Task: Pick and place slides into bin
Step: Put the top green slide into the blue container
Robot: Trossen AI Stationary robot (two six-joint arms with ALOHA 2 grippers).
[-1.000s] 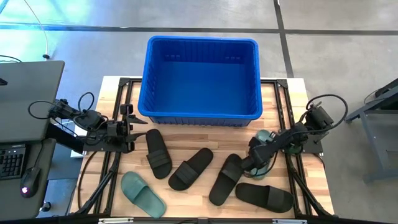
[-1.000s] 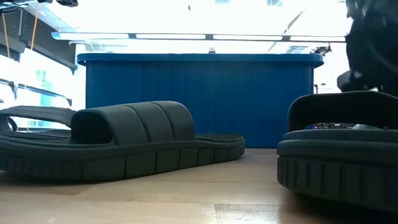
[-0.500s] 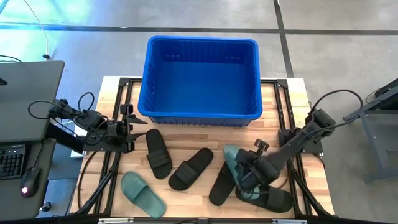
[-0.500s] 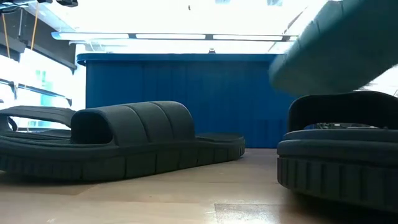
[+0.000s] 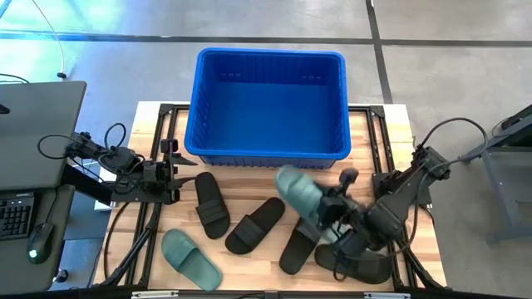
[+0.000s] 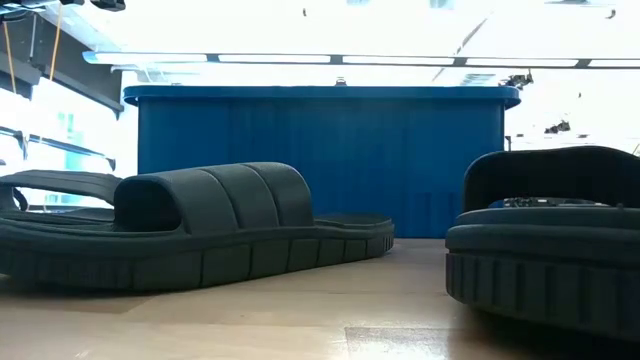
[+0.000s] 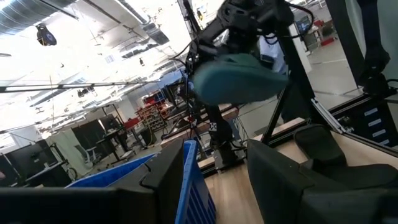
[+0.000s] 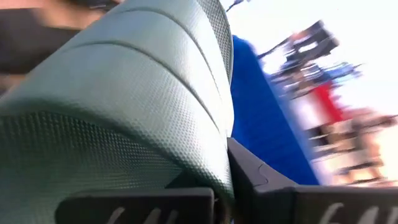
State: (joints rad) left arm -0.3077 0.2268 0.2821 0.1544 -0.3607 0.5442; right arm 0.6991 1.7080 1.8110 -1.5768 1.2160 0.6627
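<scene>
The blue bin (image 5: pixel 270 104) stands at the table's far middle. My right gripper (image 5: pixel 335 209) is shut on a sage green slide (image 5: pixel 301 195), held in the air above the black slides. The held slide also shows in the left wrist view (image 7: pixel 233 78). Black slides lie flat on their soles on the table (image 5: pixel 210 203), (image 5: pixel 255 224), (image 5: pixel 299 242), and one (image 5: pixel 353 264) partly under the right arm. A second green slide (image 5: pixel 189 259) lies at the near left. My left gripper (image 5: pixel 172 170) is open and empty at the left, beside the bin's near left corner. My right gripper holds the green slide by its wide strap (image 8: pixel 186 162), pinched between the two fingers (image 8: pixel 280 193). The fingers come from the table's right side, slanting. The slide is lifted clear of the table and tilted, its free end toward the bin.
The low view shows three black slides (image 6: pixel 200 230), (image 6: pixel 545 240) in front of the bin's wall (image 6: pixel 320 165). A grey desk with a keyboard and mouse (image 5: pixel 33 166) stands left of the table. Bare wood (image 5: pixel 249 270) shows at the near edge between the slides.
My right gripper has lifted the green slide off the table right of the bin. It has swung it first toward the near edge, then up and toward the left. The slide has risen out of the low view.
</scene>
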